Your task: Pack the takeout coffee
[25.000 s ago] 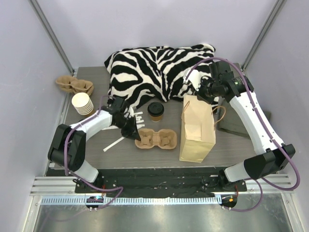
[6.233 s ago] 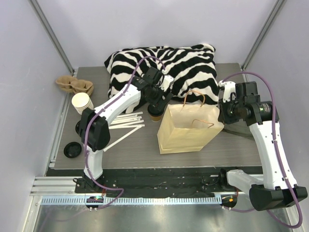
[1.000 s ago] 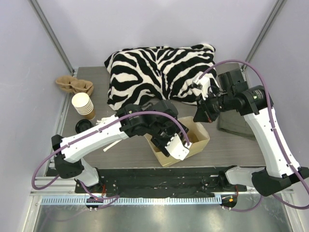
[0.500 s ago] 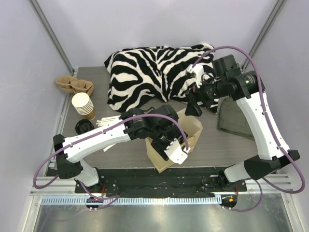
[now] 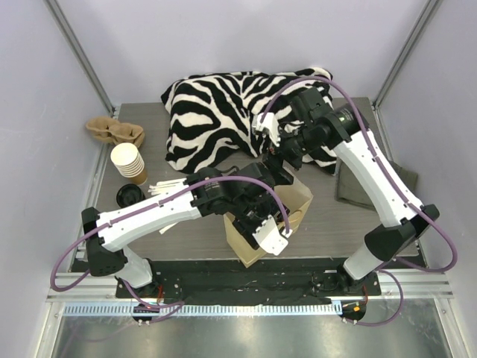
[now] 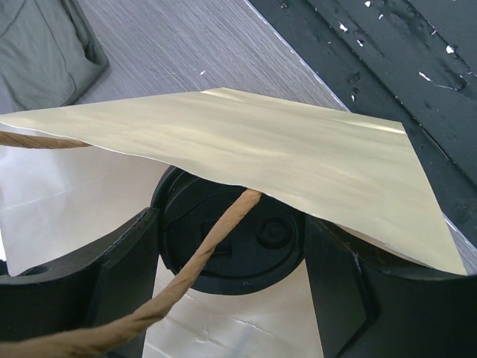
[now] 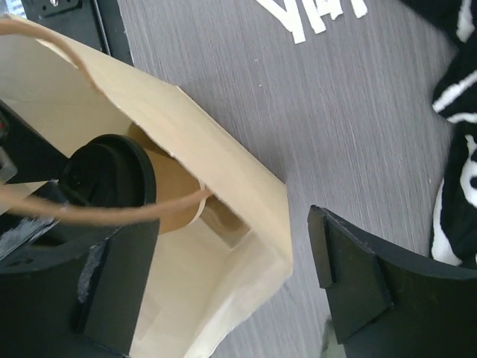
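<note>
Right now the left gripper [image 6: 231, 246] is down inside the paper bag [image 6: 261, 142]. Its two black fingers [image 6: 112, 276] are pressed against either side of the takeout coffee [image 6: 276, 235], so it looks to be clamped on the cup just under the black lid. The coffee sits in the bag below the rim, lid facing up. One twine handle [image 6: 186, 276] droops across the lid, and a flap of the bag's wall leans over the far side of it.

Over at the bag's far corner, the right gripper [image 7: 222, 224] hangs with its fingers spread wide and grips nothing. The bag's rim lies between them, but I can't say whether either finger touches the paper. From that wrist view the brown cup body leans against the inner wall of the bag.

So the big step looks done, since the coffee is in the bag. What's left, by my reading, is to let go of the cup, lift the left arm out without snagging that handle, and leave the bag standing.

Beyond the bag lies the zebra cloth [image 5: 238, 112]. Off to the bag's left are white stirrers [image 5: 168, 186], a loose black lid [image 5: 128, 195] and a stack of lidless cups [image 5: 127, 160], none of them in play.
</note>
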Motion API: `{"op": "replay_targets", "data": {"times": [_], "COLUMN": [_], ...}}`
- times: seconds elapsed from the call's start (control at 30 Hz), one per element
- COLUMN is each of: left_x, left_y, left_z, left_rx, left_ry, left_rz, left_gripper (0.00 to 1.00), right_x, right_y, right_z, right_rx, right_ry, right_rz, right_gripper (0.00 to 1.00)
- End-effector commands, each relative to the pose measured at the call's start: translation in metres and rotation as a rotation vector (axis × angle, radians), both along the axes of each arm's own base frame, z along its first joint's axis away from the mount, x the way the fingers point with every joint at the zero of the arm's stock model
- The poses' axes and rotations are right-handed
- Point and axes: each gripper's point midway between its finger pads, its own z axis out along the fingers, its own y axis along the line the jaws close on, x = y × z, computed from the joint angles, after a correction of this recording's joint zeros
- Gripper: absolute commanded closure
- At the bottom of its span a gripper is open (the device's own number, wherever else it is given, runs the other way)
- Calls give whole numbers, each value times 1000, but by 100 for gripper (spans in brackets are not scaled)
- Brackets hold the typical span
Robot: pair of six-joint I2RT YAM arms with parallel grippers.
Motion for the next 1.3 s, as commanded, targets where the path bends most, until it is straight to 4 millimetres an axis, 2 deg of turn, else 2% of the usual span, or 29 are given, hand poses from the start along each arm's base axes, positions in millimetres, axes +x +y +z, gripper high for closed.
{"op": "replay_targets", "data": {"times": [0.0,0.07,0.1,0.17,0.2,0.27,0.3,0.33,0.4,0.43,0.47,0.53,0.57,0.63,0.67,0.7,0.73,0.77,0.83,0.87,0.93,0.97,1.03,1.07,1.1,1.13,1.27], "left_x": [-8,-9,-8,-7,-5,-1,0,4,10,18,26,35,39,44,45,47,50,51,54,53,53,53,52,50,44,41,34], "left_y": [2,2,4,6,8,10,11,14,13,15,8,7,8,8,8,7,4,6,3,3,3,6,9,13,19,23,38], "left_z": [14,12,11,11,9,12,10,13,13,13,27,32,33,37,36,37,41,39,45,40,47,41,52,44,55,50,50], "left_rx": [-50,-48,-45,-42,-34,-47,-45,-54,-79,-94,-171,-220,-234,-263,-272,-283,-312,-317,-360,-359,-406,-407,-470,-461,-501,-496,-502], "left_ry": [3,7,6,1,-2,-6,10,5,3,10,-8,1,2,18,22,23,20,30,37,53,65,69,67,69,73,77,89], "left_rz": [-31,-29,-26,-15,3,31,62,92,151,234,278,375,409,473,495,512,526,554,577,589,607,625,626,620,600,596,608], "left_gripper": [71,71,71,71,71,71,71,71,71,71,71,72,71,72,71,72,71,72,72,72,72,72,72,71,71,70,70], "right_x": [-5,-2,0,5,7,4,3,2,0,5,5,8,6,3,-2,1,-7,-12,-17,-20,-27,-29,-23,-25,-24,-23,-23], "right_y": [16,24,26,28,28,22,21,19,15,17,17,15,15,15,15,15,15,15,15,14,14,12,8,3,0,-3,-8], "right_z": [-12,-19,-22,-25,-23,-23,-21,-18,-11,-5,-2,11,10,23,17,20,28,21,31,20,26,16,16,11,10,7,15], "right_rx": [-19,-20,-22,-33,-35,-60,-63,-62,-50,-26,-7,48,66,125,132,150,178,179,224,212,245,229,230,221,216,206,236], "right_ry": [-8,-20,-17,-14,-21,-9,-7,5,-3,-29,-4,-51,-14,-34,6,-18,-38,-14,-60,-49,-93,-103,-168,-180,-193,-203,-234], "right_rz": [124,143,139,123,119,102,89,58,-3,-38,-109,-182,-242,-302,-343,-374,-377,-402,-423,-431,-442,-453,-493,-500,-506,-513,-528], "right_gripper": [14,21,33,47,60,78,96,99,99,99,99,99,99,99,99,99,99,99,99,99,99,99,99,99,99,99,99]}}
